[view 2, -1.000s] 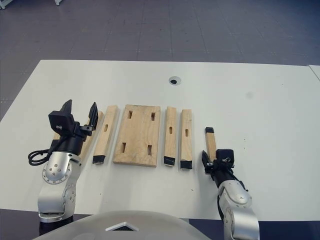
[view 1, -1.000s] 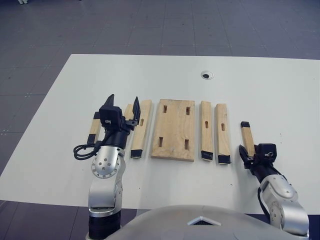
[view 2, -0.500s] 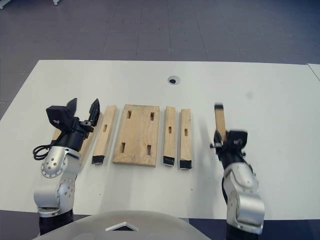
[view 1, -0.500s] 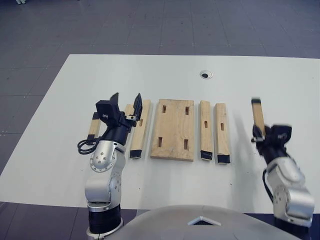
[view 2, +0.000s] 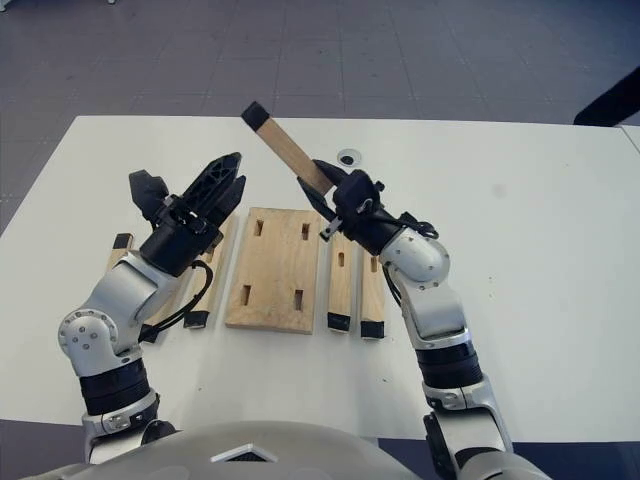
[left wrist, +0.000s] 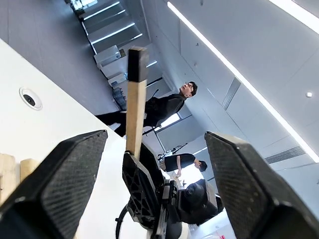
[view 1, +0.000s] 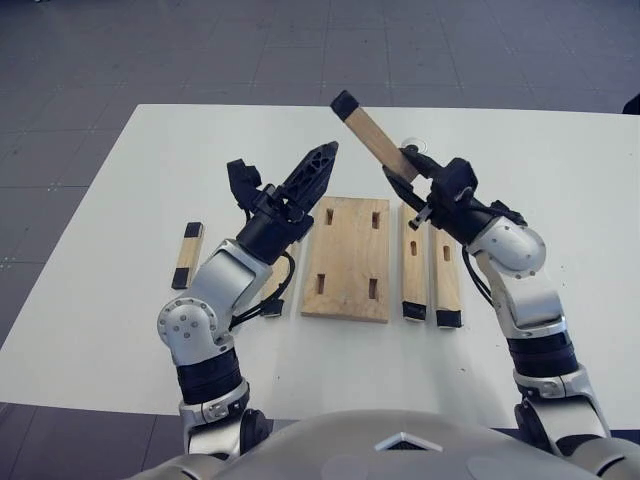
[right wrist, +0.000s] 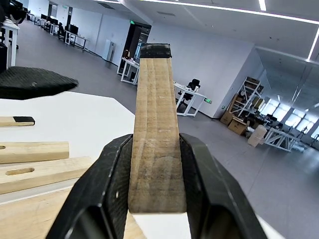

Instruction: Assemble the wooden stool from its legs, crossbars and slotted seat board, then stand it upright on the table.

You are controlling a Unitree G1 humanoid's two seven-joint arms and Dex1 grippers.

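One short black-capped wooden crossbar is clamped in the right gripper, tilted aloft, clear of the slotted wooden seat board lying flat on the white table. The left gripper hangs open beside it. Nothing looks joined yet; pale wooden legs lie loose beside the board.

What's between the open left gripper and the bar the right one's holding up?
Nothing visible. The left gripper, open, faces the bar clamped in the right gripper, with only open air between them, above the seat board.
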